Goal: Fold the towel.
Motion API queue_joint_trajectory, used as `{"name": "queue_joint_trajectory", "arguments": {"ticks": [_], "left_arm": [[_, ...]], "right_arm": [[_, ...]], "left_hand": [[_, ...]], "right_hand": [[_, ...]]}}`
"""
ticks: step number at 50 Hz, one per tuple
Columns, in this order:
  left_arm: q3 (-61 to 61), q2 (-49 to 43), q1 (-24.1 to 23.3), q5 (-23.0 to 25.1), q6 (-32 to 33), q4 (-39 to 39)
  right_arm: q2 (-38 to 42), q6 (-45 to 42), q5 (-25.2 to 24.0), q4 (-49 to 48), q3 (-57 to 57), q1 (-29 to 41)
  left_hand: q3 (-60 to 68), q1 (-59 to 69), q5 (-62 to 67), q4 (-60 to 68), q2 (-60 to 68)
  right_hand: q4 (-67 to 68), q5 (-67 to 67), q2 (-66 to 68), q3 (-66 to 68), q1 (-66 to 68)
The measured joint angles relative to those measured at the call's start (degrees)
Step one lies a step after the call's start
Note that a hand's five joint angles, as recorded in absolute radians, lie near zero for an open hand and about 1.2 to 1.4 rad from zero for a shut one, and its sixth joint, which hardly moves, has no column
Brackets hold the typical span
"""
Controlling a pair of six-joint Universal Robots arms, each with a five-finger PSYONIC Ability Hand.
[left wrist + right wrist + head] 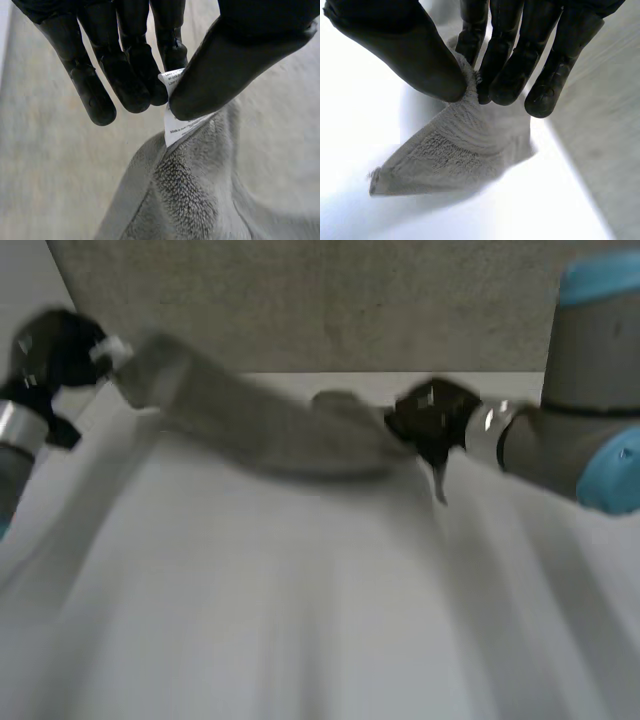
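In the head view, the towel is stretched over the bench between the left hand, upper left, and the right hand, right of centre. In the left wrist view, little beyond the label is pinched between thumb and fingers, so a slip is judged likely. In the right wrist view, a bunched corner is pinched.

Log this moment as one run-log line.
left hand: pinches white care label at corner of grey terry towel | right hand: pinches towel's other end | towel: stretched between hands
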Motion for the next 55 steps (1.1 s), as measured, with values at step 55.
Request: {"name": "queue_joint_trajectory", "arguments": {"ticks": [55], "left_arm": [[-27.65, 17.17, 4.51, 26.76, 32.41, -1.58]], "right_arm": [[-14.62, 0.05, 1.08, -22.0, 39.69, -0.76]], "left_hand": [[-47.37, -45.65, -49.34, -49.05, -48.05]], "right_hand": [[0.0, 0.0, 0.0, 0.0, 0.0]]}}
